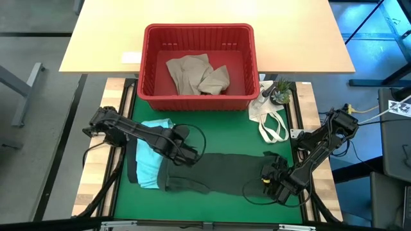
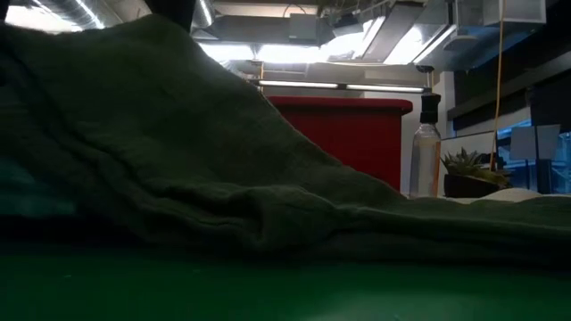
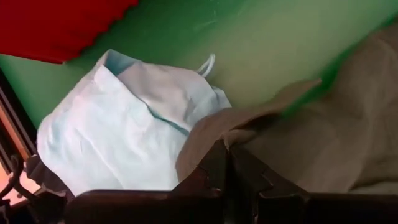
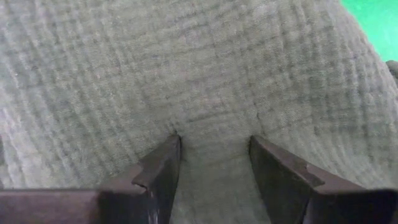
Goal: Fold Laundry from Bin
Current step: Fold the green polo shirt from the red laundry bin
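Pincers (image 1: 192, 156) (image 1: 270, 178) on olive garment (image 1: 225, 172), no labels

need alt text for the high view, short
Two dark robot arms work a dark olive green cloth garment on a green mat: left hand shut at its left end, right hand at its right. Behind, a red plastic bin holds beige-tan cloth.

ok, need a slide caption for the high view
Both grippers, left and right, at opposite ends of the dark olive garment on the green mat; beige garment waits in the red bin.
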Controlling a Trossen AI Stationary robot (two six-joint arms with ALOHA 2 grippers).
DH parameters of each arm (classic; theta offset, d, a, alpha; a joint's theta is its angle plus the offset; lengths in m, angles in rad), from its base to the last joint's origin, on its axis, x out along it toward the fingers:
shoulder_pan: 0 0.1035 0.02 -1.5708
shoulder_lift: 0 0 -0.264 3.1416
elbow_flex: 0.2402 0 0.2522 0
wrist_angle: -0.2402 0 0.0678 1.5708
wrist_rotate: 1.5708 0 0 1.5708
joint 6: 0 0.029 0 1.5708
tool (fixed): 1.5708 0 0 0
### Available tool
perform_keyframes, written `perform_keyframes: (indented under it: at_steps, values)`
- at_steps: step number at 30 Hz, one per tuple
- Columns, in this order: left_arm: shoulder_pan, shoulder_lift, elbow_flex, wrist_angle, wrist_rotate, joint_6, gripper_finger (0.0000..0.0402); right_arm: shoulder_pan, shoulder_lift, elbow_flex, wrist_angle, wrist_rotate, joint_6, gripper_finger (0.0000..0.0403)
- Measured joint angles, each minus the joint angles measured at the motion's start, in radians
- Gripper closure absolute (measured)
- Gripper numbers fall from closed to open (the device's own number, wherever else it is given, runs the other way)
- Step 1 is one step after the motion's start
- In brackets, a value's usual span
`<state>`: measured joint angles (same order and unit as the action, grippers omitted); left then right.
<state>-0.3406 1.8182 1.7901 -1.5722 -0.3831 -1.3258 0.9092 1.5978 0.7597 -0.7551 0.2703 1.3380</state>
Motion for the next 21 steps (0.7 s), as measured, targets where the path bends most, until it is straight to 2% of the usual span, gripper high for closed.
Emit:
perform_keyframes:
  at_steps: [4,9,14,21]
  values:
    - [-0.015,-0.004,0.000,0.001,0.031,0.011,0.0401,0.000,0.000,0.000,-0.001,0.000,0.000,0.0205]
    - [-0.030,-0.004,0.000,0.001,0.117,0.104,0.0401,0.000,0.000,0.000,-0.001,0.000,0.000,0.0205]
    - [-0.029,-0.004,0.000,0.001,0.121,0.118,0.0401,0.000,0.000,0.000,-0.001,-0.001,0.000,0.0205]
    - [-0.028,-0.004,0.000,0.001,0.115,0.170,0.0356,0.000,0.000,0.000,-0.002,-0.001,0.000,0.0205]
